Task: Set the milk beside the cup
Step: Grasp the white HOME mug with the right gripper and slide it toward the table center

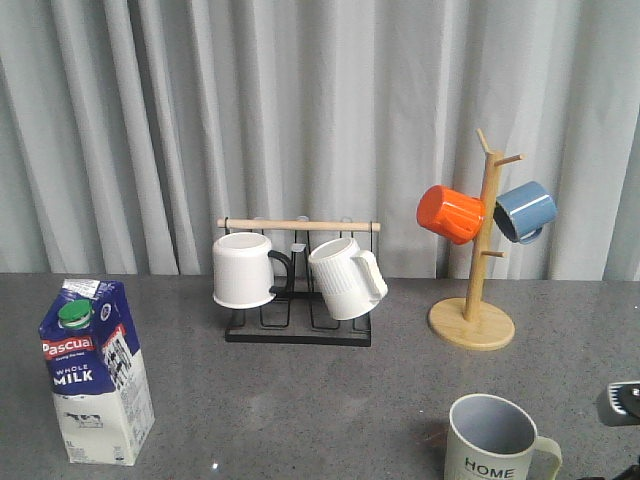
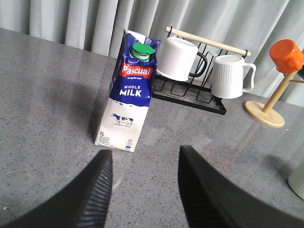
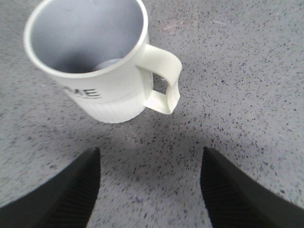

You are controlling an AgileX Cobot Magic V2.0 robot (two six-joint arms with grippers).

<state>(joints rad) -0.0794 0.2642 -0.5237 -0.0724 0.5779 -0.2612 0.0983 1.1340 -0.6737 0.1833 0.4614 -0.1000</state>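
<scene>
The cup (image 1: 497, 439) is seen upright and empty. The milk (image 1: 96, 371) stands upright, capped, far to the cup's left. Behind the cup, a black rack (image 1: 298, 322) holding two white mugs (image 1: 243, 269) and a wooden mug tree (image 1: 472, 323) are set on the grey speckled table (image 1: 300, 410) before curtains. Both the left gripper (image 2: 145, 187) and right gripper (image 3: 149, 187) are spread, gripping nothing.

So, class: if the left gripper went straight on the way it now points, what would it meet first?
Most likely the milk: it stands upright ahead of the open left gripper, slightly off-centre, with bare table between them. Depth is uncertain.
</scene>
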